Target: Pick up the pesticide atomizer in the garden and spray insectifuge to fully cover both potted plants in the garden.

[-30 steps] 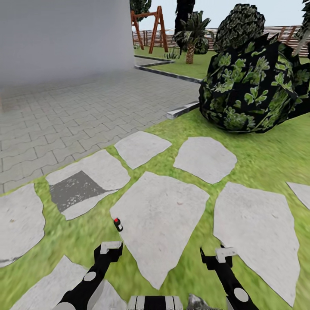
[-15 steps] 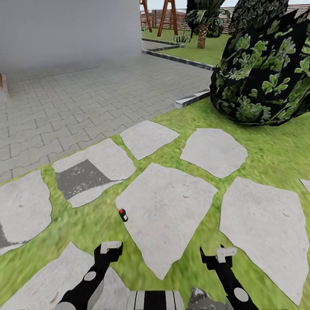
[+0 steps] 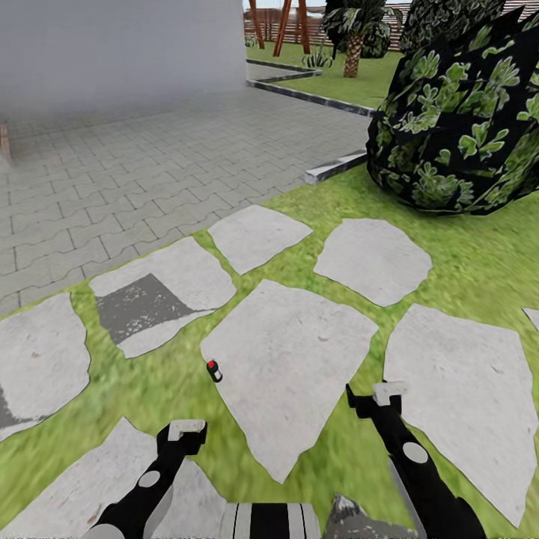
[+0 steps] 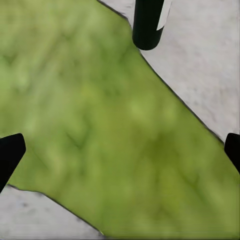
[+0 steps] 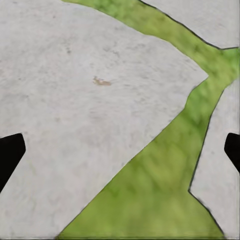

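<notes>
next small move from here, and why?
Probably lower the left gripper forward onto the small dark red-topped object, likely the atomizer, on the stepping stone at its left edge. It lies just ahead of that gripper, whose fingers are spread with nothing between them.

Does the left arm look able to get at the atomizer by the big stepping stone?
Probably yes: the pesticide atomizer sits just ahead of the open left gripper, at the stepping stone's edge, with just grass between.
</notes>
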